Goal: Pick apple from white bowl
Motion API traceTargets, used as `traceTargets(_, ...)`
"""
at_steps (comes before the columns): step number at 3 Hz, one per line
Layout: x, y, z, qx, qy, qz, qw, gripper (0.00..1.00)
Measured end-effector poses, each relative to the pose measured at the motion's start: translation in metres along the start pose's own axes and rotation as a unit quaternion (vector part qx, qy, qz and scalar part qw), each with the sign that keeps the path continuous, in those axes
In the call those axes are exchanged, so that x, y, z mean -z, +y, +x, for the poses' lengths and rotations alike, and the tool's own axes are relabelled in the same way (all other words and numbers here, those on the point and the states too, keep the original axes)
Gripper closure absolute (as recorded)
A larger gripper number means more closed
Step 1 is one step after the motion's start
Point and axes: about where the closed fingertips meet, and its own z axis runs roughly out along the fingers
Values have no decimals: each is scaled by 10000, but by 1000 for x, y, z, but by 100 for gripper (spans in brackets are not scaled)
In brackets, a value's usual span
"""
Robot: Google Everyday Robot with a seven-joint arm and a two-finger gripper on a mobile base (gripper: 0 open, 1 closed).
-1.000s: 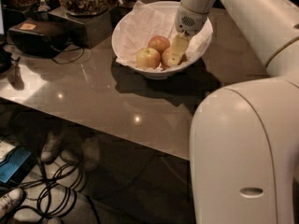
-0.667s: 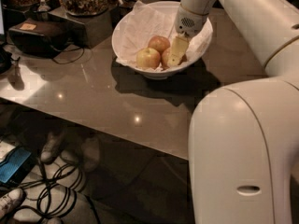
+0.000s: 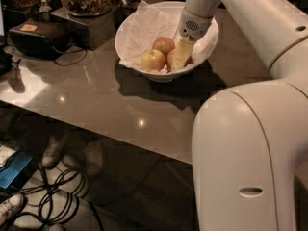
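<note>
Moved: next to nothing since a second ago; my arm and tool sit at the same spot in the bowl, and the apples have not shifted.
Tool: my tool (image 3: 178, 60) is down inside the white bowl (image 3: 159, 75), right against the apple (image 3: 169, 57). I cannot tell whether it is apart or clamped on the fruit.
Apple: at the right of the bowl on the crumpled paper lining (image 3: 144, 28), mostly hidden behind my tool. It sits close against the paler apple (image 3: 152, 60) on its left, with the redder apple (image 3: 164, 44) just behind.
Handling: I judge it firm, fairly weighty and smooth-skinned, so a little slippery. It would likely bruise under a hard squeeze.
Hold: across its widest middle, from above, keeping off the neighbours.
Risk: the round neighbours may roll, and the paper may drag along.
Surroundings: the bowl stands on the glossy tabletop (image 3: 106, 100), and a dark box (image 3: 36, 32) sits well apart.
</note>
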Motion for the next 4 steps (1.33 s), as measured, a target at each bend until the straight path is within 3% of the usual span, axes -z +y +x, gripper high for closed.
traceTargets(1,-6,-1,-1,-18,0,-55,10000,33)
traceTargets(2,-13,-1,-1,-31,13,-109,9999,48)
traceTargets(4,-13,-1,-1,-31,13,-109,9999,95)
